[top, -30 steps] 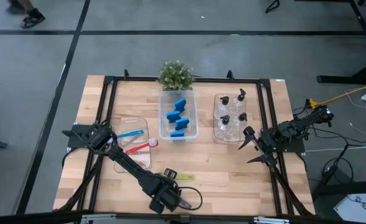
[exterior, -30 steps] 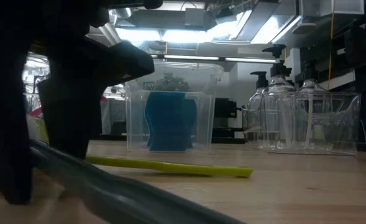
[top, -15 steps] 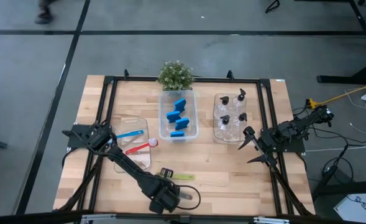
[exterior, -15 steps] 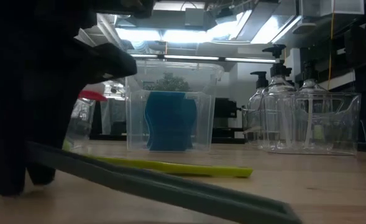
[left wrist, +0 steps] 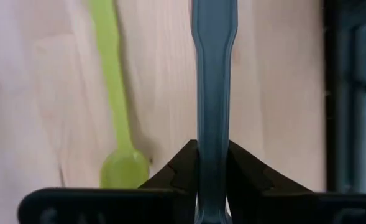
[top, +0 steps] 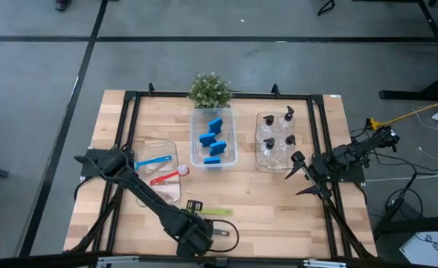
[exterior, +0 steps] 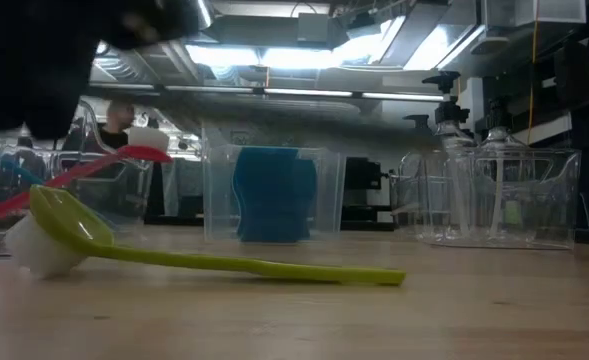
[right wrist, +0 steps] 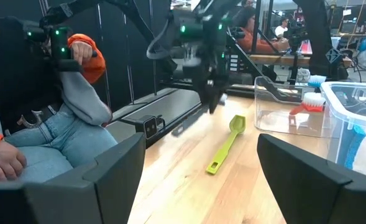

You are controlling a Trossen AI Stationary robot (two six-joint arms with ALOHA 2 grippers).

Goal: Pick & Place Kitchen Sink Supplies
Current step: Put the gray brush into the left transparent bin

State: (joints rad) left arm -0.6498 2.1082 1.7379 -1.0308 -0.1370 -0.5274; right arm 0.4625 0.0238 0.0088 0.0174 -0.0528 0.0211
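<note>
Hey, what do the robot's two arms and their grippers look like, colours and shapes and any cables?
Both arms are dark, jointed and slim. The left gripper has black fingers tapering to wedge-shaped tips. The right gripper has broad, flat dark grey fingers with angular edges. A thin black cable loops by the left arm's wrist, and small green lights glow on that arm in the right wrist view.

Yellow-green spoon [exterior: 214, 262] flat on table; grey brush [left wrist: 214, 106] clamped in left gripper [left wrist: 212, 163]; red brush [top: 166, 176], blue brush [top: 153, 161], sponges [top: 213, 141], pump bottles [top: 278, 138] binned.
</note>
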